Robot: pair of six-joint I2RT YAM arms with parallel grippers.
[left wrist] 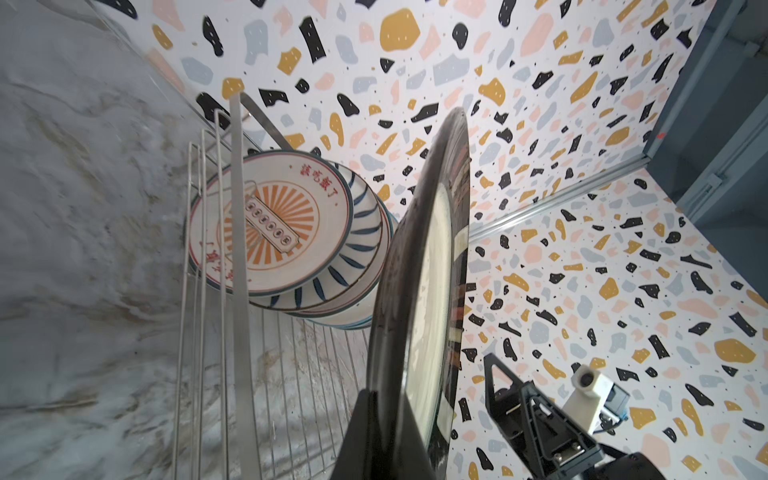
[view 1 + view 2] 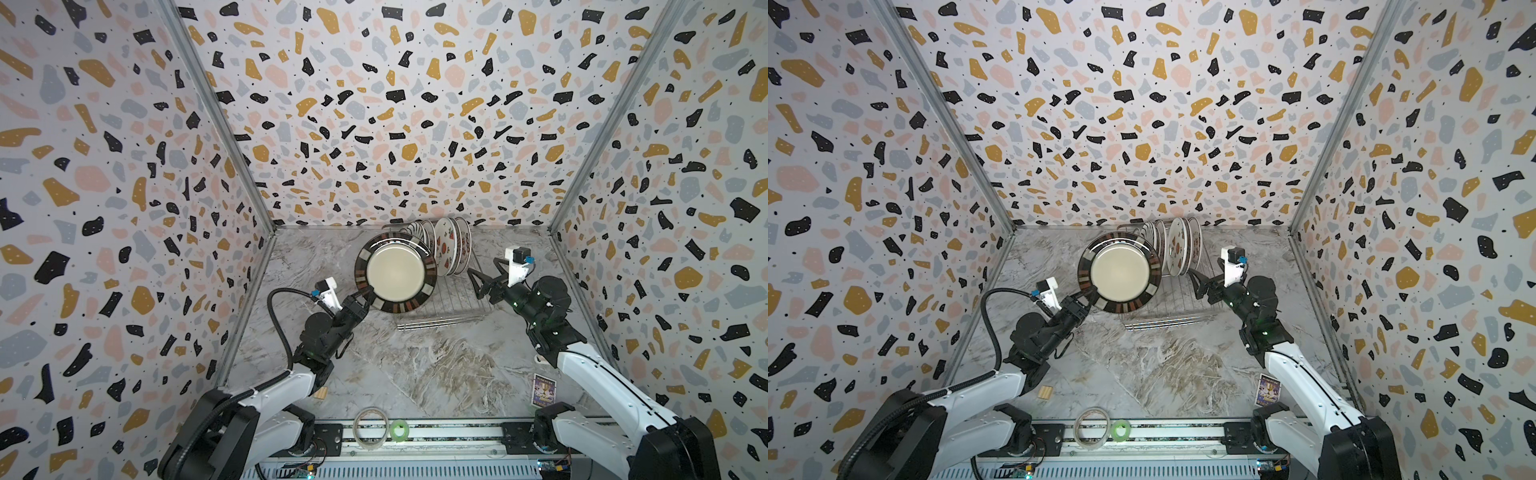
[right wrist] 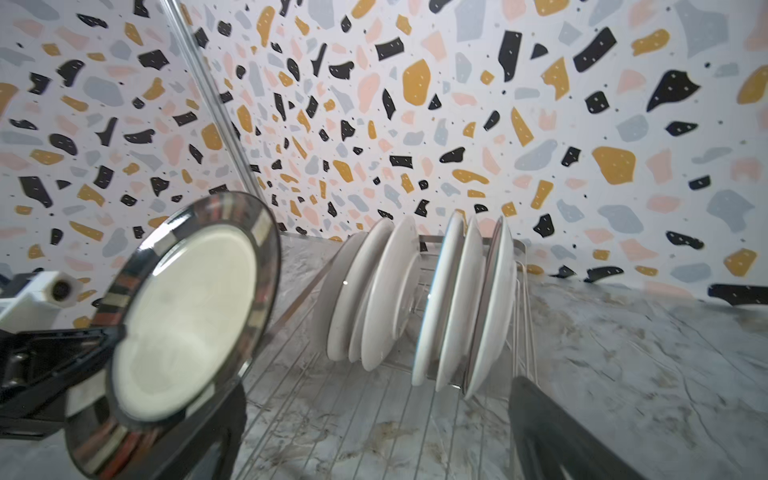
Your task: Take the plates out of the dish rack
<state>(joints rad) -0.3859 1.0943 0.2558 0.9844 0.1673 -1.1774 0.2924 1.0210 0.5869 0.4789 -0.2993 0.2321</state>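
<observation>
The dark-rimmed plate (image 2: 395, 272) is noted clear of the dish rack (image 2: 451, 309), raised by its left side and tilted with its face toward the top views. It is pinched at the lower rim by the left gripper (image 2: 361, 298), an edge hold judged suited to a thin, rigid disc. The glaze is glossy, with a cream well and a black band set with brown and grey blocks. At least seven other plates (image 2: 446, 249) are stood on edge at the rack's far end in two leaning groups. White undersides are shown in the right wrist view, and a sunburst plate (image 1: 270, 224) in the left wrist view. The rack is of thin shiny wire with low sides, set on the marble-patterned table (image 2: 415, 365). The right gripper (image 2: 477, 284) is held spread wide and empty at the rack's right side.
</observation>
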